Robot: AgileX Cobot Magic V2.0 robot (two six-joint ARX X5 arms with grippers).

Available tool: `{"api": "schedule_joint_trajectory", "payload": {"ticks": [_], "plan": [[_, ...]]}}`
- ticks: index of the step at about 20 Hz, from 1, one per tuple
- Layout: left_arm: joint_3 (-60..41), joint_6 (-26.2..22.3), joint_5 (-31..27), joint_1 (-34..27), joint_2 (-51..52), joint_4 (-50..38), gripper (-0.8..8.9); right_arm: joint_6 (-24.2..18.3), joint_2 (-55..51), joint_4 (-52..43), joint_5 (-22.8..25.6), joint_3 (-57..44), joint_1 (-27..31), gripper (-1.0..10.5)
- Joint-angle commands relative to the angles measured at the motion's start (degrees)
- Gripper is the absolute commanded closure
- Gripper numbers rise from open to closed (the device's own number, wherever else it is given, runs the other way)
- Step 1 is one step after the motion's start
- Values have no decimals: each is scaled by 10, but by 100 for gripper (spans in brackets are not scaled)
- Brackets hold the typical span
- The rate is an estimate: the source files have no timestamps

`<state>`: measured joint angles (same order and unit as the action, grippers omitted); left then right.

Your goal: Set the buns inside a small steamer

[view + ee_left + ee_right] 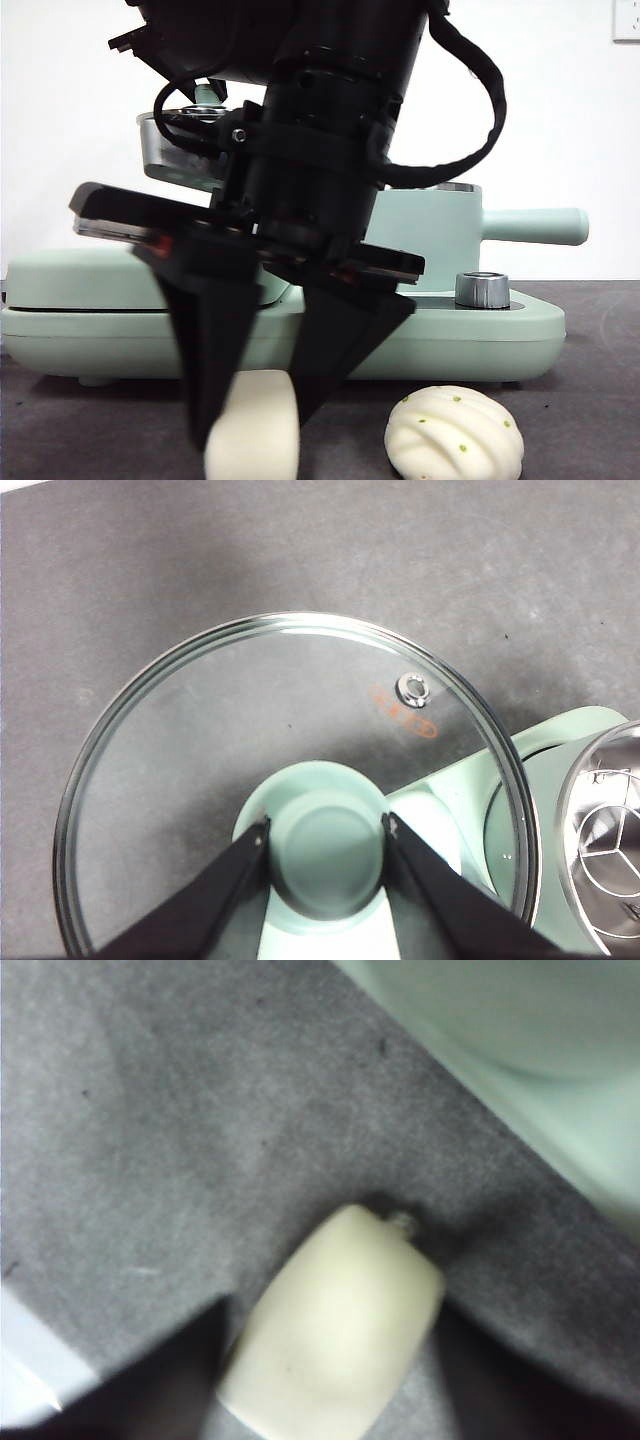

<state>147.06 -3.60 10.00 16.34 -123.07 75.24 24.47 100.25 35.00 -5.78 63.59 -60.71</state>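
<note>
The smooth bun (pixel 262 432) lies on the dark table, also shown in the right wrist view (pixel 335 1345). My right gripper (pixel 255 425) (pixel 330 1310) stands over it, open, with one jaw close on each side of it. The ridged bun with green specks (pixel 455 437) lies to its right, free. The mint-green small steamer (pixel 440 225) stands behind the arm, its handle (pixel 535 226) pointing right; its open steel inside shows in the left wrist view (pixel 610 850). My left gripper (pixel 325 825) is shut on the green knob of the glass lid (pixel 300 710) and holds the lid (pixel 175 150) up beside the pot.
The flat mint-green griddle base (pixel 90 290) runs across the table behind the buns, with a steel dial (pixel 482 288) on its right part. A white wall stands behind it. Dark table shows in front around the buns.
</note>
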Motion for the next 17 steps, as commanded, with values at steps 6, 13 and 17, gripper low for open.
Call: {"api": "schedule_joint_trajectory", "payload": {"ticks": [6, 13, 17], "plan": [[23, 1, 1, -7, -1, -9, 704, -35, 11, 156, -9, 133, 23, 792], [23, 1, 1, -19, -1, -13, 704, -135, 23, 358, -16, 414, 163, 792], [23, 1, 1, -21, -1, -13, 704, -158, 73, 380, -18, 533, 251, 787]]}}
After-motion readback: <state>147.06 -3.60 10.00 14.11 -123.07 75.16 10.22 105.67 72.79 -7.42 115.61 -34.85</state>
